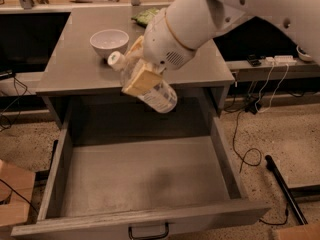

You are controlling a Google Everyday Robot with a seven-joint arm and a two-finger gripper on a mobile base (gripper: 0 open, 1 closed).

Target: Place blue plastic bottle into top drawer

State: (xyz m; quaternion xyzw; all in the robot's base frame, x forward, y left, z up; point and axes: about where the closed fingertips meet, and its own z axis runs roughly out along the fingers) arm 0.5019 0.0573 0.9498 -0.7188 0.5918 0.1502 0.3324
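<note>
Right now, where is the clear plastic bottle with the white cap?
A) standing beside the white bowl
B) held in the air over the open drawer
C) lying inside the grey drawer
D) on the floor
B: the tan end effector, at the front edge of the grey table, is clamped on the slim clear plastic bottle, holding it tilted above the open grey wood-grain drawer.

Dim warm light; gripper (141, 78) w/ blue plastic bottle (161, 97) over top drawer (120, 186) casts faint shadow
</note>
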